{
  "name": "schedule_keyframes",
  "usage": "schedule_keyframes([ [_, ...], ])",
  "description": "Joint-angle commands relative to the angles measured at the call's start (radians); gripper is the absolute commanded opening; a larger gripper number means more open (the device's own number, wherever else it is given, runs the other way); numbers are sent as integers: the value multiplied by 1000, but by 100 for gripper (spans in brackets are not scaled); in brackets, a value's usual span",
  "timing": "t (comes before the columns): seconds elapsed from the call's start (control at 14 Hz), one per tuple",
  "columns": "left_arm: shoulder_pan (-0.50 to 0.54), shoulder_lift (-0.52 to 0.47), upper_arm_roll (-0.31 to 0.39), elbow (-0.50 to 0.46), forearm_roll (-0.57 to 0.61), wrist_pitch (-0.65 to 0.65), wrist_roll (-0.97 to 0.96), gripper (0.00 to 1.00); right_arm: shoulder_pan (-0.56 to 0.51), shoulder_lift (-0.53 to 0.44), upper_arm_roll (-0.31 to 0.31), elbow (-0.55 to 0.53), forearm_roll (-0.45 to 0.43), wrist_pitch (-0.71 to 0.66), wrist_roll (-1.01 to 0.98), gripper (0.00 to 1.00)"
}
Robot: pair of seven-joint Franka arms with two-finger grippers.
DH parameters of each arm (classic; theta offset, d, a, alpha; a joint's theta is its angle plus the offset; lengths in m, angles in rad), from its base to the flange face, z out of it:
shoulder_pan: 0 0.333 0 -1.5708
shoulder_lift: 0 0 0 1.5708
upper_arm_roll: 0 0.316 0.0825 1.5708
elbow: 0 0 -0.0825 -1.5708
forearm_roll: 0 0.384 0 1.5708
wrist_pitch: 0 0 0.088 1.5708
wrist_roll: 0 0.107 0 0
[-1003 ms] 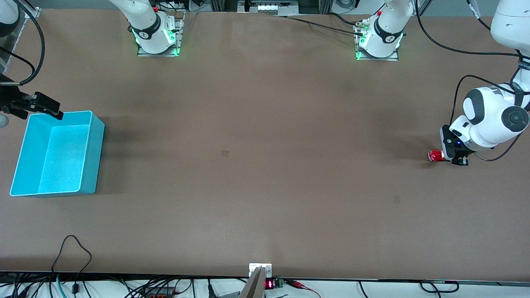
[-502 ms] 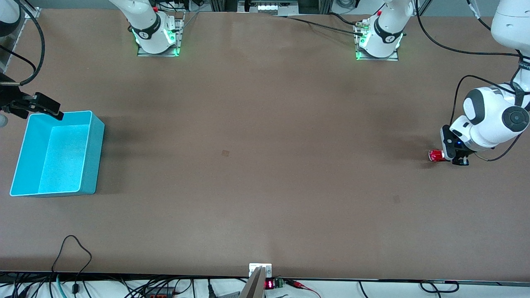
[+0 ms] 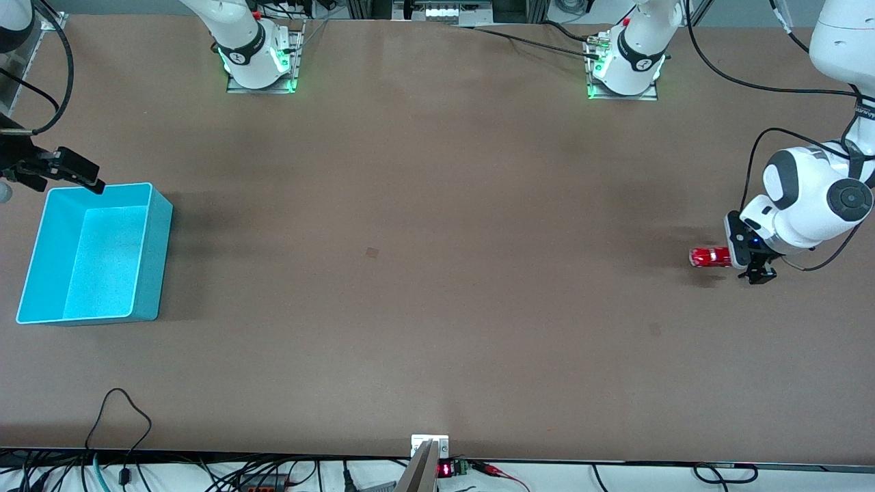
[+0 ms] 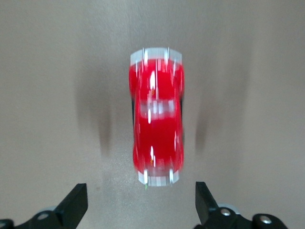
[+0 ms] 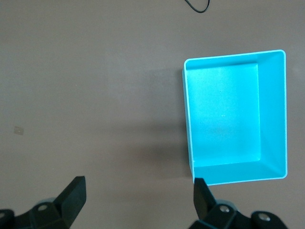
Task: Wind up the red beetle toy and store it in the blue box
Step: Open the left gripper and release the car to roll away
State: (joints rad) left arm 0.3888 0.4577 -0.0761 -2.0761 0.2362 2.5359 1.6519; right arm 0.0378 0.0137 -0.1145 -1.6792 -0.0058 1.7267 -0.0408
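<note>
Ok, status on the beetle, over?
Left gripper open, beetle loose on table. Right gripper open by blue box. Path clear.

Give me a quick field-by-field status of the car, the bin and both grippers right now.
toy car: on the table at the left arm's end, free of any grip
blue bin: at the right arm's end, nothing inside
left gripper: open, right beside the car
right gripper: open, over the bin's rim
car in bin: no
</note>
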Motion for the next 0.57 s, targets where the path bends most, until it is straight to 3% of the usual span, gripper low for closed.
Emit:
schedule_keyframes([
  [0.0, 10, -46, -17, 1, 6, -64, -35, 100, 4, -29, 1, -25, -3, 16, 4, 100],
  [0.29, 8, -106, -57, 1, 6, -185, -153, 100, -3, -20, -1, -24, 1, 14, 4, 100],
  [0.5, 8, -119, -67, 2, 8, -207, -224, 100, 1, -18, -1, -17, 1, 22, 4, 100],
])
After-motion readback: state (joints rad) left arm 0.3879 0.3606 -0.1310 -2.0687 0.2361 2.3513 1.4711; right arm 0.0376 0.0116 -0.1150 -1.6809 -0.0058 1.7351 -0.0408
